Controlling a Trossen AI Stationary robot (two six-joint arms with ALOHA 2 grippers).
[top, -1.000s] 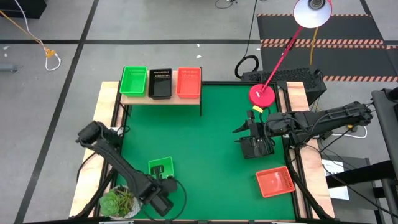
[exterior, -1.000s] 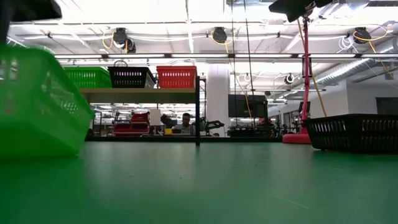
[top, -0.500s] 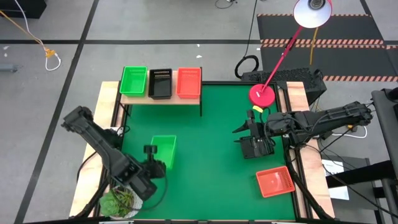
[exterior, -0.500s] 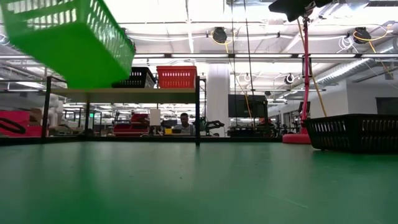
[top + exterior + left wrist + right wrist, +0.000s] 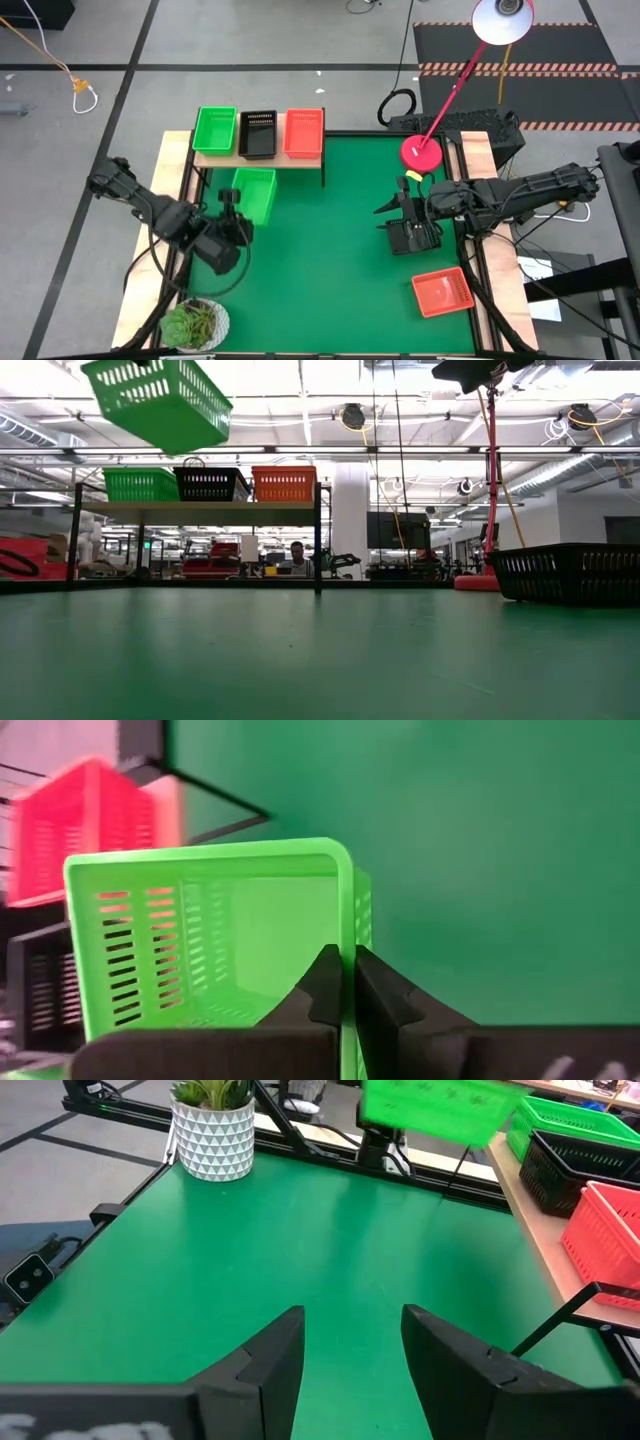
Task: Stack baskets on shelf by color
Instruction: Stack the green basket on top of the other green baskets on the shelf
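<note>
Transport is the step in hand: the green basket (image 5: 254,192) that sat low on the table (image 5: 340,240) near the plant (image 5: 193,325) a second ago now hangs in the air just in front of the shelf (image 5: 258,158), carried by the left tool (image 5: 343,982). In the left wrist view that tool's fingers (image 5: 322,982) are pinched shut on the basket's near rim, one inside and one outside the wall. The low view shows the basket (image 5: 158,398) tilted and raised above the level of the three baskets already on the shelf; half a second ago it was lower and closer to that camera. On the shelf stand a green tray (image 5: 215,130), a black one (image 5: 258,133) and a red one (image 5: 304,132), side by side. The carried basket sits roughly in line with the black one as seen from above, so it likely needs to move a little toward the green end and level out before it is lowered into its match. The right tool (image 5: 411,222) has not moved: it hovers over a black basket (image 5: 413,238) on the table, fingers spread and empty in its wrist view (image 5: 350,1355). A second red basket (image 5: 442,291) waits near the right front corner. One layer is set; the stacking proper is only starting.
</note>
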